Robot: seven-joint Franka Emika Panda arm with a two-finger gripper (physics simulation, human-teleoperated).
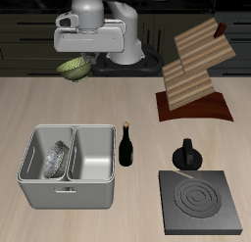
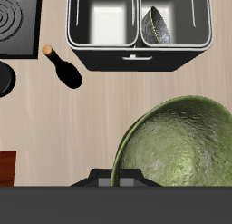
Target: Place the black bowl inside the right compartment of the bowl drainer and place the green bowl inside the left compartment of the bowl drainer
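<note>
Wooden table (image 1: 118, 104) with bowl drainer (image 1: 69, 182), bottle (image 1: 126, 146), stove plate (image 1: 201, 202), rack (image 1: 194, 74).

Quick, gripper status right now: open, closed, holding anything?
Gripper: closed on the green bowl, held in the air behind the bowl drainer.

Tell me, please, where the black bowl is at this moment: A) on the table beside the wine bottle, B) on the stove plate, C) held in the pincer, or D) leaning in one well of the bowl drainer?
D: the black bowl leans on its edge inside one well of the bowl drainer, while the pincer holds the green bowl up in the air.
</note>
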